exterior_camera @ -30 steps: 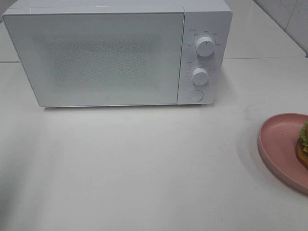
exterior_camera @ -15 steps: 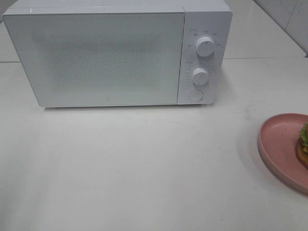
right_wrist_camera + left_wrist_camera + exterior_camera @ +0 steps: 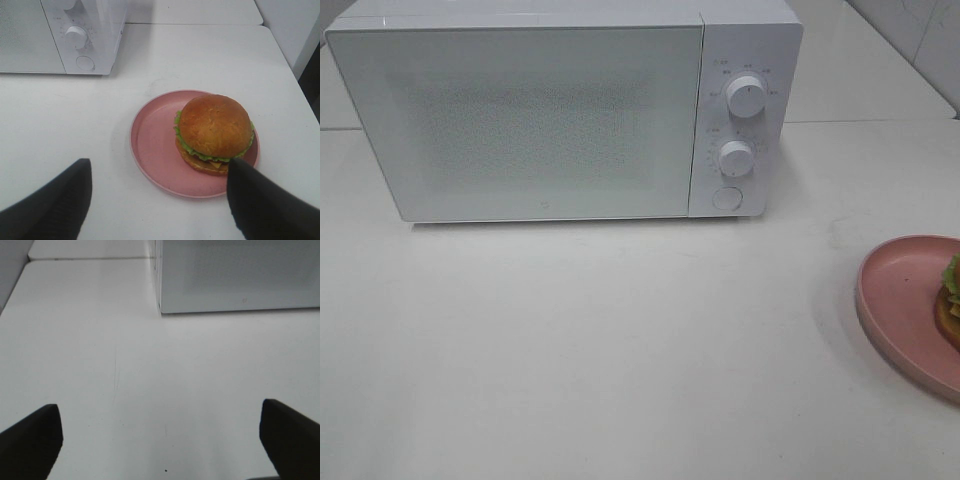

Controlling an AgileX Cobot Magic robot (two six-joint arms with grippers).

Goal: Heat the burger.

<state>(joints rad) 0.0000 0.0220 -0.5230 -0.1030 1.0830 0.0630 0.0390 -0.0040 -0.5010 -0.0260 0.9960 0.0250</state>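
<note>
The burger (image 3: pixel 215 132), with golden-brown bun, green lettuce and cheese, sits on a round pink plate (image 3: pixel 155 150). In the exterior high view only its edge (image 3: pixel 950 300) shows at the right border, on the plate (image 3: pixel 895 300). The white microwave (image 3: pixel 560 110) stands at the back with its door shut; it also shows in the right wrist view (image 3: pixel 60 35) and the left wrist view (image 3: pixel 235 275). My right gripper (image 3: pixel 160 200) is open, its fingers apart, just short of the plate. My left gripper (image 3: pixel 160 440) is open over bare table in front of the microwave's left corner.
The microwave has two knobs (image 3: pixel 746 97) (image 3: pixel 736 157) and a round button (image 3: pixel 726 197) on its right panel. The white table (image 3: pixel 620 340) spreads in front of it. A tiled wall (image 3: pixel 930 40) rises at the back right.
</note>
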